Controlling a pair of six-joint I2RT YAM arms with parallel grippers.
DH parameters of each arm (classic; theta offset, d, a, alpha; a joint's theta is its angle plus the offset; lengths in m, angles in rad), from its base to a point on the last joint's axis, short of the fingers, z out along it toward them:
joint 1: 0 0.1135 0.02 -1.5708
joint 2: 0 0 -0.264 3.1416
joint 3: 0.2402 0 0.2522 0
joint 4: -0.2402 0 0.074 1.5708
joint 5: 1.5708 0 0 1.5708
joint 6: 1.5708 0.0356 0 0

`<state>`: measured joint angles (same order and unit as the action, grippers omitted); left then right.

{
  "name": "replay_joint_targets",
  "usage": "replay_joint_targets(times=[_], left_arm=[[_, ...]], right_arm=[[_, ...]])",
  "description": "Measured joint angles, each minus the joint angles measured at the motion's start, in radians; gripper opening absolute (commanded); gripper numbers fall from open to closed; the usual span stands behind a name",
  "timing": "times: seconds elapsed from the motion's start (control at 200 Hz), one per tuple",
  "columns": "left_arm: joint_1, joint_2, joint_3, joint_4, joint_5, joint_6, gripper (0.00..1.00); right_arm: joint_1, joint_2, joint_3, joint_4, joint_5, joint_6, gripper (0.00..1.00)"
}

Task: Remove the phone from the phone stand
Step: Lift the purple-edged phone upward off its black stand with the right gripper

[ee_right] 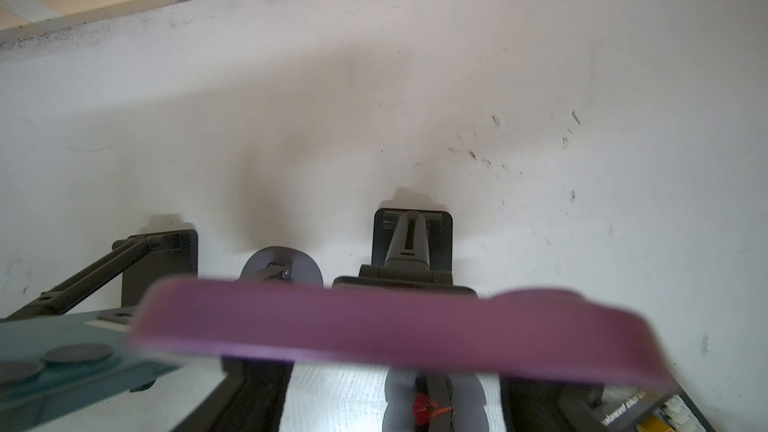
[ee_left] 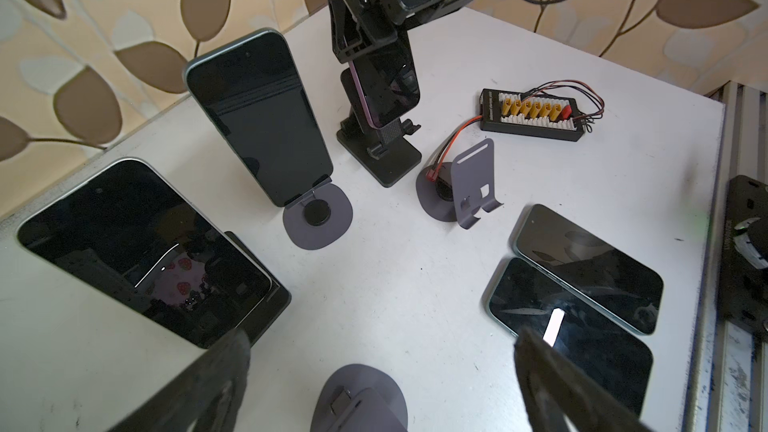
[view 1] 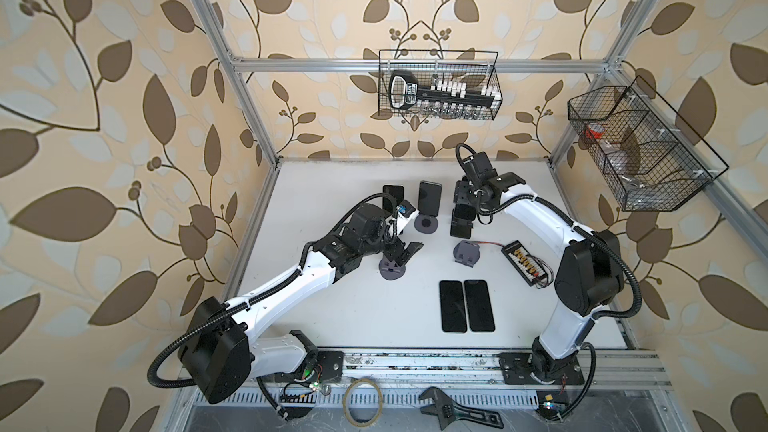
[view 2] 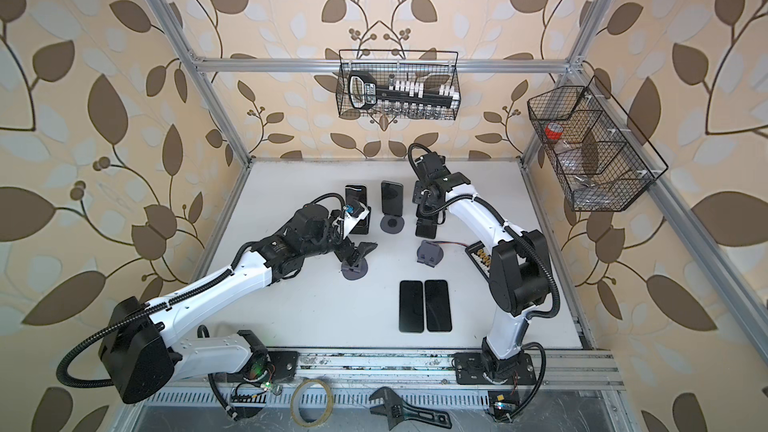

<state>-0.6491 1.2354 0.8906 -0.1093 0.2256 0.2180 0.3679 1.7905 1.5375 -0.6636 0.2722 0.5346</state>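
Note:
A phone in a purple case (ee_left: pixel 384 85) leans on a black phone stand (ee_left: pixel 384 155) at the back of the table. My right gripper (view 1: pixel 462 206) is shut on its upper part from above. In the right wrist view the purple edge (ee_right: pixel 374 326) spans the two fingers. The phone's lower end still meets the stand's cradle. My left gripper (view 1: pixel 401 254) hangs open over an empty grey stand (view 1: pixel 392 272), holding nothing; that stand (ee_left: pixel 359 401) shows between its fingers in the left wrist view.
Another phone (view 1: pixel 429 196) stands on a grey round stand (view 1: pixel 427 224), and a third (view 1: pixel 392 192) is partly hidden behind my left arm. Two phones (view 1: pixel 466 305) lie flat near the front. An empty grey stand (view 1: pixel 467 253) and a black connector board (view 1: pixel 523 263) sit to the right.

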Motion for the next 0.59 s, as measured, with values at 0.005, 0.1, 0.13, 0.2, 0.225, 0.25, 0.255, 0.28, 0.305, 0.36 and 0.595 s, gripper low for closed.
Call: replay_joint_targets(times=[0.005, 0.1, 0.13, 0.2, 0.225, 0.25, 0.255, 0.28, 0.305, 0.36, 0.595], left_arm=[[0.000, 0.000, 0.000, 0.000, 0.000, 0.000, 0.99], [0.000, -0.006, 0.000, 0.000, 0.000, 0.000, 0.99], [0.000, -0.008, 0.000, 0.000, 0.000, 0.000, 0.99], [0.000, -0.011, 0.000, -0.001, 0.000, 0.000, 0.99], [0.000, -0.012, 0.000, -0.001, 0.000, 0.000, 0.99], [0.000, -0.013, 0.000, -0.002, 0.000, 0.000, 0.99], [0.000, -0.013, 0.000, -0.002, 0.000, 0.000, 0.99], [0.000, -0.013, 0.000, -0.002, 0.000, -0.001, 0.99], [0.000, -0.014, 0.000, -0.003, 0.000, -0.001, 0.99], [0.000, -0.018, 0.000, -0.004, 0.001, -0.006, 0.99], [0.000, -0.025, 0.000, -0.011, 0.010, -0.026, 0.99]], right_arm=[[0.000, 0.000, 0.000, 0.000, 0.000, 0.000, 0.70], [0.000, -0.008, 0.000, -0.006, -0.002, 0.001, 0.70], [0.000, -0.010, 0.000, -0.008, -0.003, 0.002, 0.70], [0.001, -0.016, 0.000, -0.014, -0.003, 0.007, 0.70], [0.002, -0.019, 0.000, -0.017, -0.004, 0.008, 0.70], [0.002, -0.023, 0.000, -0.019, -0.004, 0.011, 0.70], [0.002, -0.023, 0.000, -0.020, -0.004, 0.011, 0.70], [0.003, -0.029, 0.000, -0.023, -0.005, 0.014, 0.70], [0.003, -0.033, 0.000, -0.027, -0.007, 0.016, 0.70], [0.005, -0.048, 0.000, -0.033, -0.008, 0.023, 0.70], [0.014, -0.155, -0.028, -0.052, -0.018, 0.049, 0.70]])
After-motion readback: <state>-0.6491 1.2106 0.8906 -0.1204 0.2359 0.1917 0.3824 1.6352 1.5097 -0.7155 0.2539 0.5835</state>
